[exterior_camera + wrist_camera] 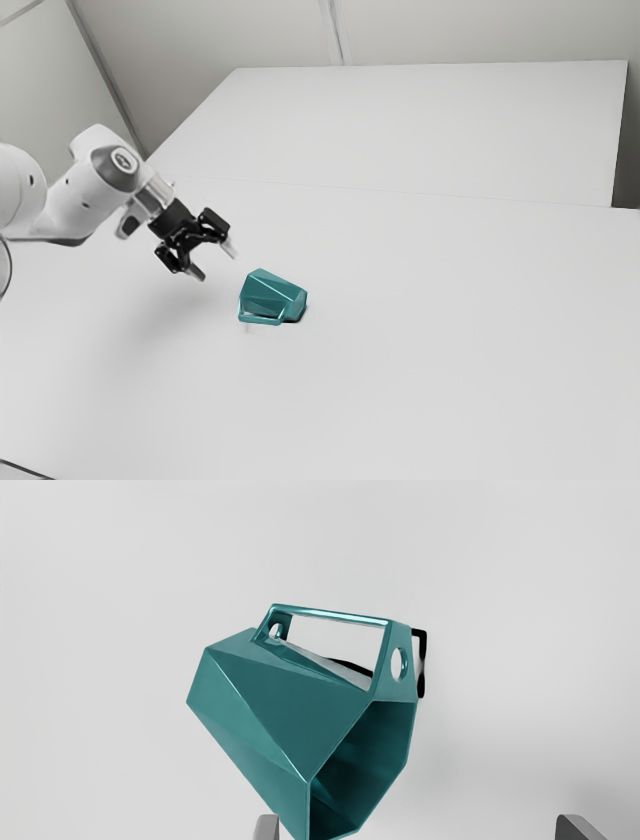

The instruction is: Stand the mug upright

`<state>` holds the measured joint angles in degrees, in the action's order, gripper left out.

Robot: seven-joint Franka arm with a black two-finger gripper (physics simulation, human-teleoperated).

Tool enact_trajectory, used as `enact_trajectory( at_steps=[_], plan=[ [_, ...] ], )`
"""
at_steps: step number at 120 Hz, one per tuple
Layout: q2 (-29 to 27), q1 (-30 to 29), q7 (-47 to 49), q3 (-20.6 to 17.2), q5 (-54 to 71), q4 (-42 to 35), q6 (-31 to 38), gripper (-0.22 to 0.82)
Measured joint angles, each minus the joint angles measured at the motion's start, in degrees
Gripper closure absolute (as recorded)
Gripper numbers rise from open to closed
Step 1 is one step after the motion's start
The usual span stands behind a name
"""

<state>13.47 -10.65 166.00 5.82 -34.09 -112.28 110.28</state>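
A round emblem marks the white robot arm, its detail too small to read. A teal, faceted mug lies on its side on a pale table, at about 4 o'clock from the black gripper in the exterior view and well apart from it, the jaws standing wide apart. The wrist view looks into the mug's dark mouth, turned toward the fingertips, and shows round holes in its angular handle. A black outline beside the handle may be shadow. The mug's base is hidden there, its rim partly cut off; the exterior view crops the arm at 9 o'clock.
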Motion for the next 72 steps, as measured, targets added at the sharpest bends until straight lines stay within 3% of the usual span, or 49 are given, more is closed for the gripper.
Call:
enact_trajectory(
  at_steps=[46,72],
  plan=[
    [3.2,1.4,0.0,-0.7,-6.2,-0.3,-0.4,0.01],
    [3.9,1.6,0.0,-1.2,-7.5,-0.4,0.2,0.15]
  ],
)
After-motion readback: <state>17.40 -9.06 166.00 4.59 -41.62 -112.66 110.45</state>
